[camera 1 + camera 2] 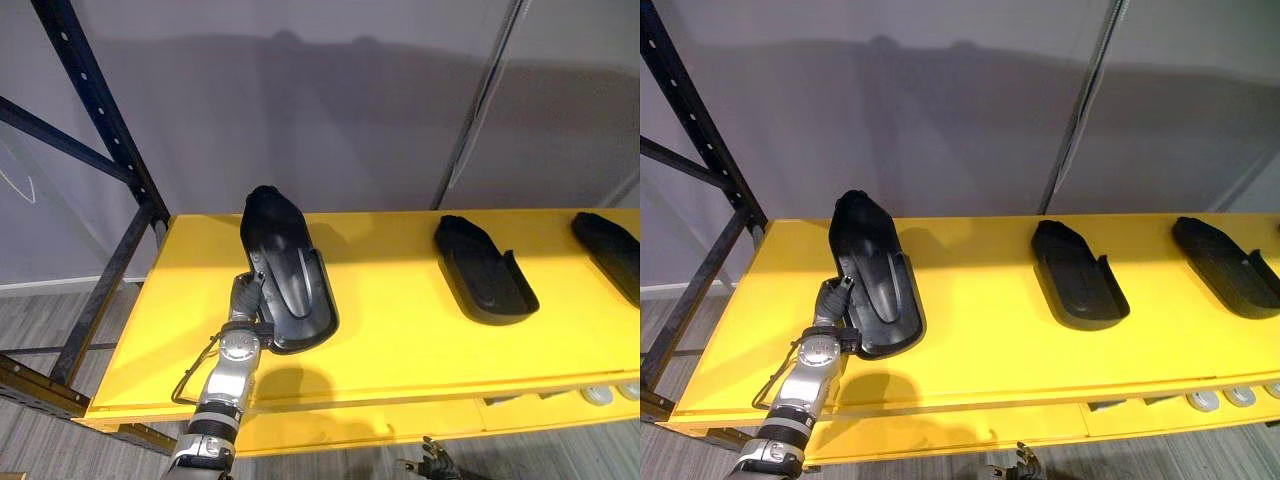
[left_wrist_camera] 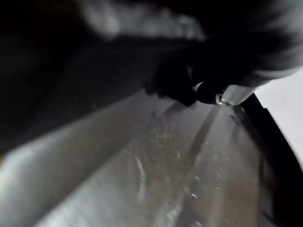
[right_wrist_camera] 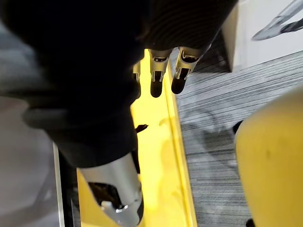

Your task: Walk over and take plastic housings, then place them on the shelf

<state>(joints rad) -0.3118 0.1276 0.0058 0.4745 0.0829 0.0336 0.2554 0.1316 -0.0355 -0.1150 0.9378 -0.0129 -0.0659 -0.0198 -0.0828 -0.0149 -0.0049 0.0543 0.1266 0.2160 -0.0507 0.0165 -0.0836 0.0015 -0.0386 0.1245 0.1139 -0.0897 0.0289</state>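
Black elongated plastic housing [image 1: 287, 275] is pinched at its left rim by the left robot hand [image 1: 245, 300], a hold that seems chosen to hold the broad end above the yellow shelf board [image 1: 400, 340] while the narrow tip points away. Right of that housing lie a second black housing [image 1: 485, 268] and, beyond it, a third black housing [image 1: 610, 250], spaced in a row, probably the pattern to follow. Below that housing, the right robot hand [image 3: 184, 28] hangs by the shelf's front edge, fingers straight and empty.

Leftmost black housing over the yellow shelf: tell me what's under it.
The yellow shelf lies under the housing; the left robot hand meets its near left edge. The housing covers any fingertips beneath, but the grip is in view.
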